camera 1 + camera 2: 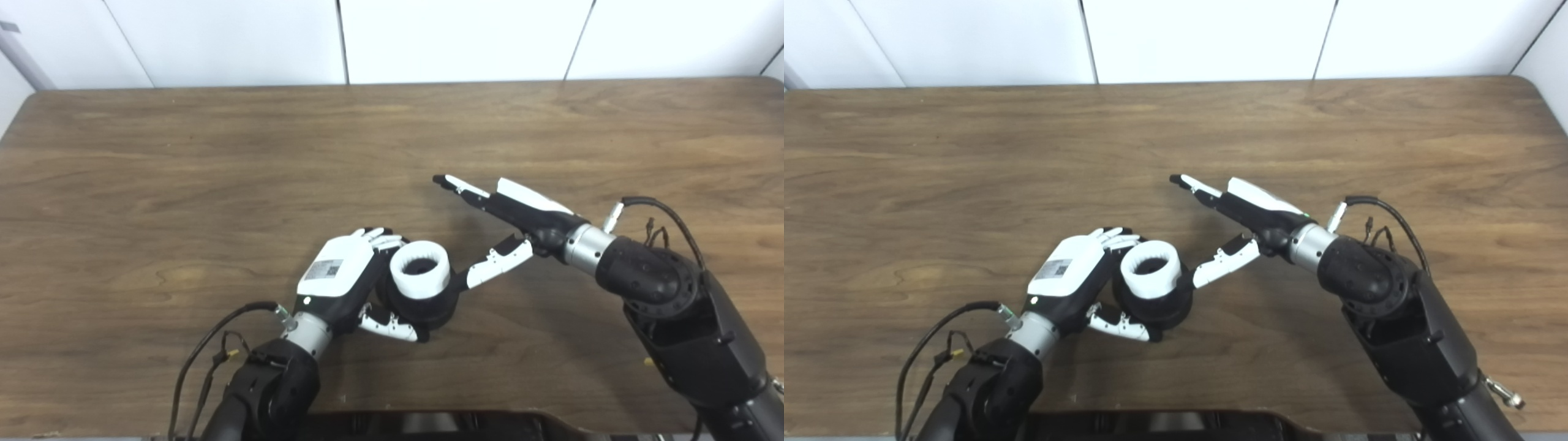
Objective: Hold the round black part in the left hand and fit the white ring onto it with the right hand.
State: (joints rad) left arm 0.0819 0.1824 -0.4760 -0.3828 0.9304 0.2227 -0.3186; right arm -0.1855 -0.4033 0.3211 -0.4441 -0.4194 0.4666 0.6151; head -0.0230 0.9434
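Nearest to the robot, the left hand (343, 278) is wrapped around the round black part (422, 306), fingers curled over its far side and thumb hooked under its near edge, holding it just above the table (184, 184). The white ring (420, 268) already sits on top of that black part, its opening facing up and a dark hollow showing through the middle. From here I cannot tell whether it is pushed fully home or only resting on the rim.

Just beyond and to the side, the right hand (517, 217) is empty, fingers stretched out straight and spread, thumb pointing down toward the ring's edge but not clearly touching it. I'd judge the fitting step is at or near its end: the next move would call for either a gentle press down on the ring to seat it, or simply drawing the right hand clear.

The ring looks like smooth matte plastic with a finely ridged inner wall; the black part is a chunky, dull, rounded piece. The table is brown wood grain, against plain white wall panels (459, 37) behind.
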